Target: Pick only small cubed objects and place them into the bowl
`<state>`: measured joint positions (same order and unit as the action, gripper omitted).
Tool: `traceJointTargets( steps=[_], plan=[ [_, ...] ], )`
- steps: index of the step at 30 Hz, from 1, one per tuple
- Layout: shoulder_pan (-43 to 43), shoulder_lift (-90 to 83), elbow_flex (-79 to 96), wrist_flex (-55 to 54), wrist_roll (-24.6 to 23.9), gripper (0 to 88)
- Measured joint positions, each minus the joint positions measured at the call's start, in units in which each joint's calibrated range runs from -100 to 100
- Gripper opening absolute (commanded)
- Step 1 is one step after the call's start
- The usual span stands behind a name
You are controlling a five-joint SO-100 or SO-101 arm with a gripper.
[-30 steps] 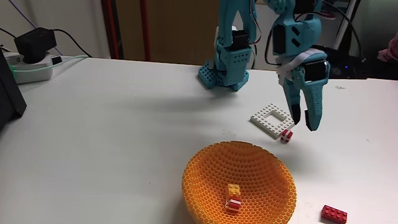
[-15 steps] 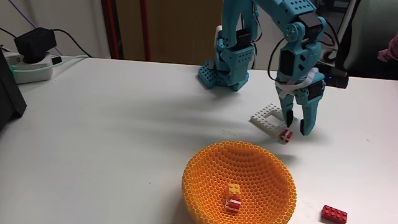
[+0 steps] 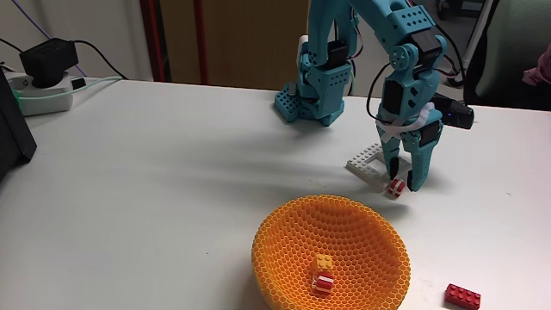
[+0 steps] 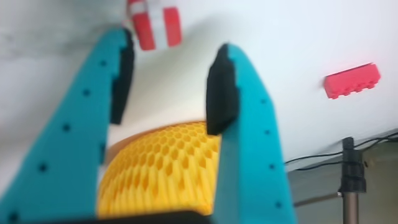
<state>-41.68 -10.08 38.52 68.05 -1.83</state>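
Fixed view: teal two-finger gripper (image 3: 403, 180) points down at the white surface (image 3: 172, 172), jaws apart, straddling a small red-and-white striped cube (image 3: 396, 187) that sits on the surface, not visibly clamped. A flat white square frame plate (image 3: 365, 164) lies just behind it, partly hidden by the fingers. The large orange honeycomb-lattice bowl (image 3: 284, 226) sits near, in front, holding an orange studded cube (image 3: 323, 262) and a second red-and-white striped cube (image 3: 325, 281). A longer red rectangular brick (image 3: 463, 296) lies right of the bowl.

Wrist view: blurred. Black finger pads (image 4: 221, 93) stand apart; the striped cube (image 4: 154, 25) lies beyond the tips, nearer the left pad. Bowl (image 4: 161, 162) shows between the fingers; its contents are hidden. Red brick (image 4: 352, 79) at right.
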Motion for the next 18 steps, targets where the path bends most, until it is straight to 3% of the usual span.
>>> traceJointTargets(
  steps=[4, 8, 12, 18],
  plan=[
    [-0.4, 1.6, 0.1, -1.7, 0.0, 15.9],
    [-1.2, 4.2, -0.1, -4.0, 0.0, 4.8],
    [-1.3, 7.1, -0.1, -6.4, 0.3, 0.7],
    [-2.1, 7.4, -0.6, -6.4, 0.3, 8.4]
  ],
)
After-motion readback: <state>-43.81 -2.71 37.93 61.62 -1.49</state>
